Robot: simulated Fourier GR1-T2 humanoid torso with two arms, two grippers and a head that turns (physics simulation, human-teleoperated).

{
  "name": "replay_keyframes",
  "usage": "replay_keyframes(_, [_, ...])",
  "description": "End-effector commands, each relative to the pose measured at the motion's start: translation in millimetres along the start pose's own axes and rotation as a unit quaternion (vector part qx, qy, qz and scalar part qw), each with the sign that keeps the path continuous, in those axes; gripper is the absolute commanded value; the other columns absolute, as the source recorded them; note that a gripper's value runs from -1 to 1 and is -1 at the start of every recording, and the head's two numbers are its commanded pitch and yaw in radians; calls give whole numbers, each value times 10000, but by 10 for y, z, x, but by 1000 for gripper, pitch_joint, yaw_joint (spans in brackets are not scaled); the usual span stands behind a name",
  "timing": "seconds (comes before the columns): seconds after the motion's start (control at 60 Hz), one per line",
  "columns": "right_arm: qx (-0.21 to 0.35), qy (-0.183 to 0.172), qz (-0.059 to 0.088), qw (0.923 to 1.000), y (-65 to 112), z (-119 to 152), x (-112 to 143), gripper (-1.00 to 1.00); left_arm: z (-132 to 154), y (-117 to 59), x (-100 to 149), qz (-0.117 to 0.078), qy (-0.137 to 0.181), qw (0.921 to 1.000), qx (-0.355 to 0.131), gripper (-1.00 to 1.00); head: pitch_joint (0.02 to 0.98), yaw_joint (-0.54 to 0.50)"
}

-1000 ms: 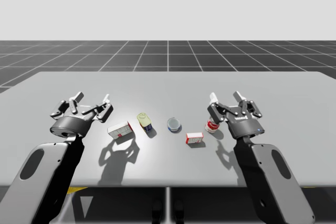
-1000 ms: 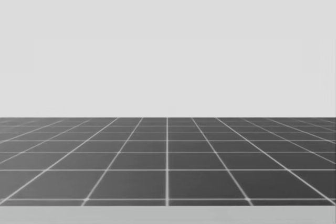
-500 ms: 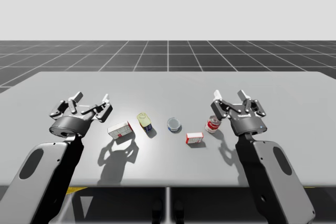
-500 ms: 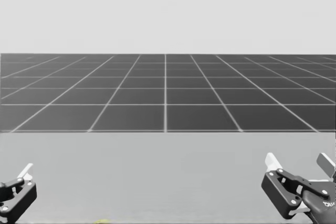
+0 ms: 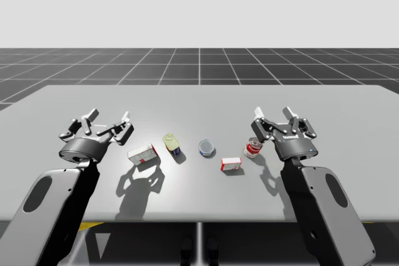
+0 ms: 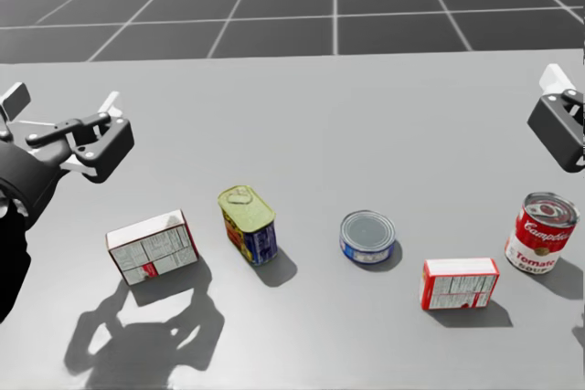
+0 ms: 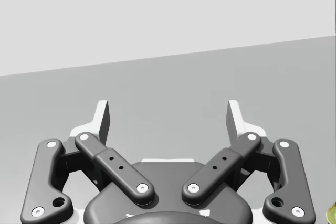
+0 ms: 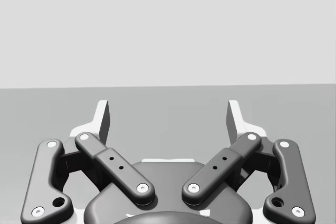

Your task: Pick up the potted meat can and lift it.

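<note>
The meat can [image 6: 247, 224] stands untouched at four o'clock from my left gripper [image 6: 62, 107]. That gripper and my right gripper [image 5: 272, 114] are spread apart, empty. Reaching, grasping and lifting are all left.

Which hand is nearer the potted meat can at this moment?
Left. My left hand hangs open just beyond the white box that lies next to the potted meat can. My right hand is open at the red can, the row's far end.

The head tilted downward, bringing the table [image 6: 366, 116] into the head view (camera motion, not object motion). The right gripper [image 5: 274, 118] shifted slightly rightward from the red-and-white can [image 5: 252, 148].
</note>
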Motion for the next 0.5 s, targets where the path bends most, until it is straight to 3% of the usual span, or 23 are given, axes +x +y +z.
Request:
replay_keyframes(0.017, [12,29,13,10000,3,-2,-3,-1000,0,3,4,7,-6,10000,-9,-1000,744,153])
replay_keyframes(0.183, [16,52,34,10000,15,-6,-8,-1000,0,4,10,21,-12,10000,-34,-1000,761,218])
replay_keyframes(0.5, [-8,58,85,9999,32,-7,-19,-1000,22,-90,28,246,168,9981,-542,-1000,757,211])
